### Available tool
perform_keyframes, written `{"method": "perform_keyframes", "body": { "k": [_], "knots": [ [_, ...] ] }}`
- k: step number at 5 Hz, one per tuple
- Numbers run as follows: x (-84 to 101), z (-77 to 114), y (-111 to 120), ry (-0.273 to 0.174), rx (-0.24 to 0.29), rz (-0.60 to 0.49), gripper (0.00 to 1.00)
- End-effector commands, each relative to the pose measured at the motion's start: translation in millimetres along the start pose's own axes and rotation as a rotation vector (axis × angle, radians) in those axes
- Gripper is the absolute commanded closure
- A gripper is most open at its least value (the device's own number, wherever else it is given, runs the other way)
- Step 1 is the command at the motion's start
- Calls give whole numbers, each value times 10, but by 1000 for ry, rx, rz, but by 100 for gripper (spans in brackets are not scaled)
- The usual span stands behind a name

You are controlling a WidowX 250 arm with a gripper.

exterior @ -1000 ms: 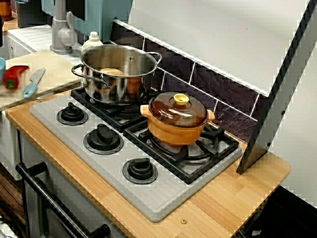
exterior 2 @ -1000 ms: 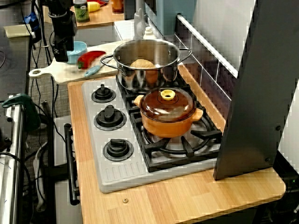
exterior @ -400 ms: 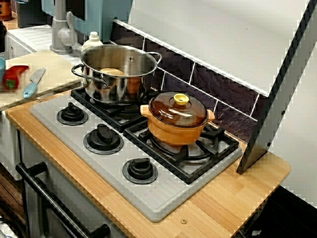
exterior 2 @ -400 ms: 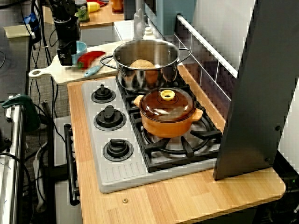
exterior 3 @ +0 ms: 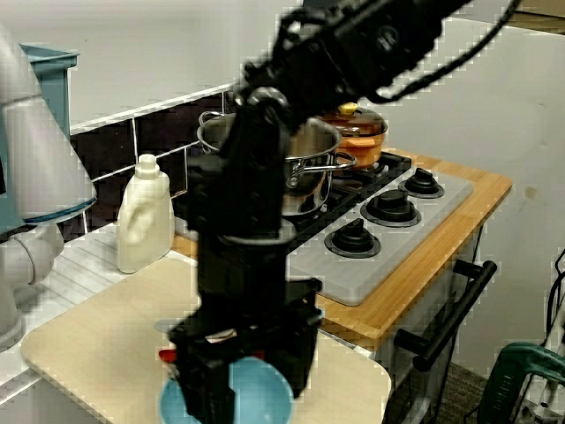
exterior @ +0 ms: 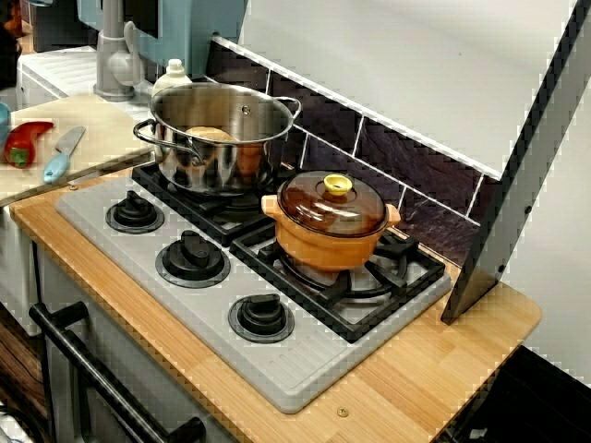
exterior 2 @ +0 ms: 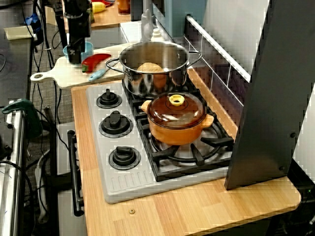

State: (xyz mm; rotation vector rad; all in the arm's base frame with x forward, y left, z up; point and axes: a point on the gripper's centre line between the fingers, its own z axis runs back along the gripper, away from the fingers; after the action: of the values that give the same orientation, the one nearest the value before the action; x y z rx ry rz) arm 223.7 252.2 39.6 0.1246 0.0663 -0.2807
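Observation:
In the view from above, my black gripper [exterior 2: 75,53] hangs over a blue bowl [exterior 2: 81,49] at the far end of a pale cutting board [exterior 2: 56,77]. A red pepper [exterior 2: 96,61] and a blue-handled knife [exterior 2: 98,73] lie just to its right. The view from the board's end shows the gripper [exterior 3: 238,389] low over the bowl [exterior 3: 252,402], with its fingers [exterior 3: 205,389] apart and blue showing between them. A sliver of the pepper [exterior 3: 168,355] peeks out beside it. In the view from the stove's front the gripper partly shows at the left edge.
A steel pot [exterior 2: 155,66] holding a tan lump sits on the far burner. A lidded orange pot [exterior 2: 177,118] sits on the near one, with three knobs [exterior 2: 115,124] along the stove's left. A white bottle [exterior 3: 144,216] stands behind the board. A dark slanted panel [exterior 2: 268,98] rises at the right.
In the view from above, the gripper has moved right along the board, from beside the blue bowl to over it, closer to the red pepper. Pots, knife and pepper have not moved.

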Motion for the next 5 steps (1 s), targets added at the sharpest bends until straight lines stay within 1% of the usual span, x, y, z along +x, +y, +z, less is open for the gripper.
{"method": "perform_keyframes", "body": {
  "k": [1,3,5],
  "knots": [
    [104,253,439,7,44,48,0],
    [116,251,640,24,60,84,0],
    [122,227,704,36,67,98,0]
  ]
}}
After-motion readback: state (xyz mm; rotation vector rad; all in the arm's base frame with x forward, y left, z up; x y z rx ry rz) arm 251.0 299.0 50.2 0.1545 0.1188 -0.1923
